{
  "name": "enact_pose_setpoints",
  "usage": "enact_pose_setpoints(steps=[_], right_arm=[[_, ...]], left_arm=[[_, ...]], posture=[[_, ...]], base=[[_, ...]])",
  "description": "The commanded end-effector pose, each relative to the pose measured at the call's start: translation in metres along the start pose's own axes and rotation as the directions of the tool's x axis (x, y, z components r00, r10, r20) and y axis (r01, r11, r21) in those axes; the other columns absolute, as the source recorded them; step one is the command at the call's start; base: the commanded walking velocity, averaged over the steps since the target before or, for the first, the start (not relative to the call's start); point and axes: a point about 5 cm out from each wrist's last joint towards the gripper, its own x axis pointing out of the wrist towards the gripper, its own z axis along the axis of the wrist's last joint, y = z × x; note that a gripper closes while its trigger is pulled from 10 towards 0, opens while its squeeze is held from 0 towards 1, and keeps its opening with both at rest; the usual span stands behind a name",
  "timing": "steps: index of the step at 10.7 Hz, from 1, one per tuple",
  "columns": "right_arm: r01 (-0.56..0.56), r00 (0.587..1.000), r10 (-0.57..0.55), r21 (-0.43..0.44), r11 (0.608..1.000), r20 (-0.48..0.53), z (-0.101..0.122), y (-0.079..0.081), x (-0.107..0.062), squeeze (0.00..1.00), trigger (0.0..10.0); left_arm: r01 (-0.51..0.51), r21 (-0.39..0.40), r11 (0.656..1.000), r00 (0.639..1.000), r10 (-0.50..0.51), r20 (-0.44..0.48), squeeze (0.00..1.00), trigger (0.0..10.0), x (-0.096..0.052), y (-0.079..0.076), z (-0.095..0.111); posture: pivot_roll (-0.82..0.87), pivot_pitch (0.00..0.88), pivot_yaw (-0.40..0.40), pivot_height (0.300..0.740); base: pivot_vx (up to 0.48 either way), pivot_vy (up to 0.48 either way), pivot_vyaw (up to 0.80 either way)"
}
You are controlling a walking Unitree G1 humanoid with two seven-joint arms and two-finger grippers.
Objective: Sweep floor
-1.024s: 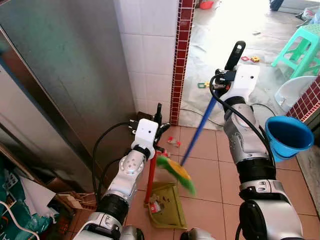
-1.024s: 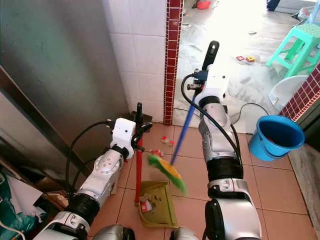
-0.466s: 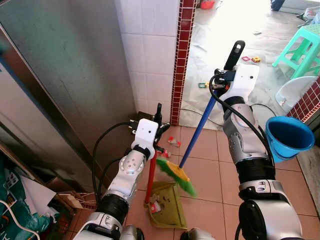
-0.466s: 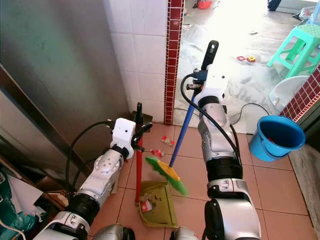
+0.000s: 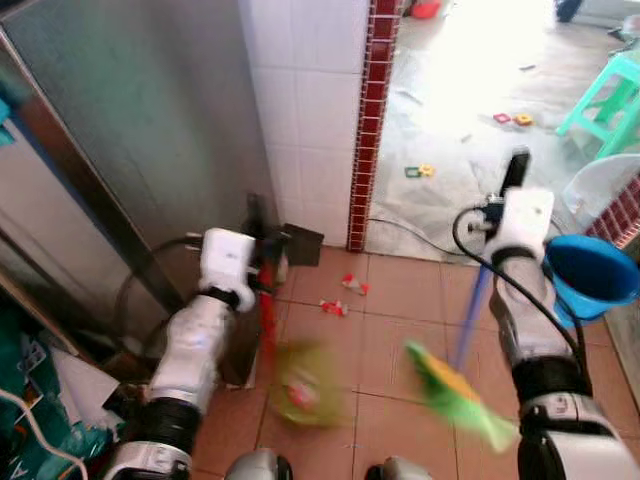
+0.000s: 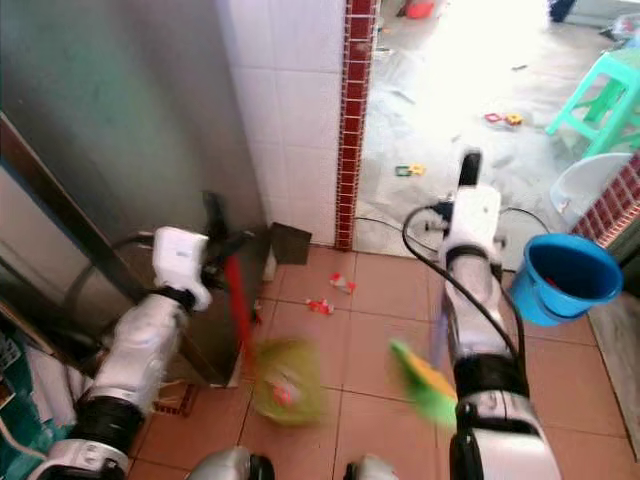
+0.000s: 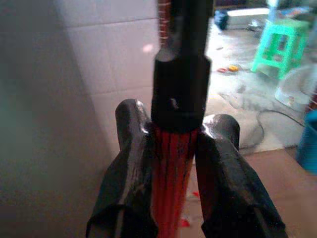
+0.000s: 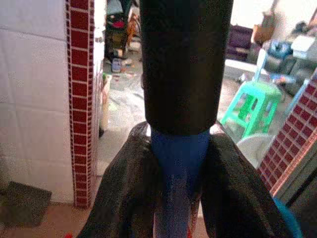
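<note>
Now, from the left eye, the whole picture has shifted and blurred since half a second ago, so the head camera has moved; beyond that, the two tools have parted. The dustpan [image 5: 300, 385], on its red handle [image 5: 266, 315] under the left gripper [image 5: 262, 262], sits at lower centre on the tiled floor [image 5: 400, 300], and the green-and-yellow broom head [image 5: 455, 392] on the blue pole [image 5: 468, 318] under the right gripper [image 5: 497, 215] has swung off to the right, well apart from the pan it lay over before. I judge this a wind-up for a fresh stroke. Two scraps of litter [image 5: 341, 297] lie on the tiles between wall and tools, unswept; one blue bucket [image 5: 592, 282] stands at the right, one green stool [image 5: 610, 88] stands beyond the doorway. From the right eye the same layout holds: one pan [image 6: 287, 380], one broom head [image 6: 425, 385], two scraps [image 6: 330, 296]. From the left wrist, two black fingers [image 7: 130, 163] are clamped on the red handle just below its black cap. From the right wrist, two fingers [image 8: 124, 188] are clamped on the blue pole below its black grip.
</note>
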Motion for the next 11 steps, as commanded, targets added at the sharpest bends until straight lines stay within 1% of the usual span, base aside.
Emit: enact_pose_setpoints(steps=[1,2,3,4,5,6,7,8,9,10,11], right_arm=[[-0.003,0.998,0.001,0.035,0.999,0.059,0.012,0.006,0.004,0.0,10.0],[0.031,0.998,-0.032,0.035,0.999,0.045,0.007,0.002,0.005,0.0,10.0],[0.057,0.998,-0.059,0.059,0.997,0.02,0.002,0.002,0.004,0.0,10.0],[0.056,0.998,-0.057,0.08,0.995,0.011,0.0,0.005,0.004,0.0,10.0],[0.033,0.999,-0.034,0.1,0.994,0.013,0.0,0.013,0.002,0.0,10.0],[0.022,1.0,-0.022,0.12,0.993,-0.003,-0.005,0.018,-0.001,0.0,10.0],[0.015,1.0,-0.015,0.123,0.992,-0.003,-0.005,0.02,-0.002,0.0,10.0],[0.021,1.0,-0.021,0.119,0.993,-0.002,-0.005,0.018,-0.002,0.0,10.0],[0.025,1.0,-0.023,0.114,0.993,-0.014,-0.008,0.013,-0.003,0.0,10.0],[0.031,0.999,-0.028,0.116,0.993,-0.029,-0.01,0.011,-0.004,0.0,10.0],[0.029,0.999,-0.027,0.104,0.994,-0.02,-0.01,0.01,-0.006,0.0,10.0]], left_arm=[[-0.002,0.015,1.0,0.999,0.002,0.054,0.0,10.0,0.002,0.004,0.013],[-0.002,0.008,1.0,0.999,0.002,0.047,0.0,10.0,-0.001,0.007,0.012],[-0.011,-0.001,1.0,0.999,0.011,0.046,0.0,10.0,-0.001,0.009,0.012],[-0.013,-0.001,1.0,0.999,0.013,0.045,0.0,10.0,-0.001,0.01,0.012],[-0.013,0.001,1.0,0.999,0.013,0.047,0.0,10.0,-0.001,0.01,0.013],[-0.021,-0.021,1.0,0.998,0.022,0.05,0.0,10.0,-0.002,0.006,0.013],[-0.022,-0.049,0.999,0.999,0.025,0.046,0.0,10.0,-0.004,0.002,0.011],[-0.01,-0.065,0.998,0.999,0.013,0.045,0.0,10.0,-0.005,-0.004,0.009],[0.017,-0.066,0.998,0.999,-0.013,0.052,0.0,10.0,-0.002,-0.013,0.011],[0.023,-0.067,0.998,0.998,-0.019,0.056,0.0,10.0,-0.001,-0.016,0.013],[0.022,-0.073,0.997,0.999,-0.018,0.051,0.0,10.0,-0.002,-0.017,0.013]], posture=[[-0.03,0.0,0.049,0.74],[-0.03,0.0,0.048,0.74],[-0.02,0.0,0.055,0.74],[-0.01,0.0,0.063,0.74],[0.01,0.0,0.059,0.74],[0.0,0.0,0.043,0.74],[0.0,0.0,0.041,0.74],[-0.01,0.0,0.042,0.74],[-0.03,0.0,0.035,0.74],[-0.04,0.0,0.035,0.74],[-0.04,0.0,0.043,0.74]], base=[[0.0,0.0,0.0],[0.0,0.0,0.0],[0.0,0.0,0.0],[0.0,0.0,0.0],[0.0,0.0,0.0],[0.0,0.0,0.0],[0.0,0.0,0.0],[0.0,0.0,-0.58],[0.0,-0.255,-0.8],[0.0,-0.334,-0.8],[0.0,-0.364,-0.8]])
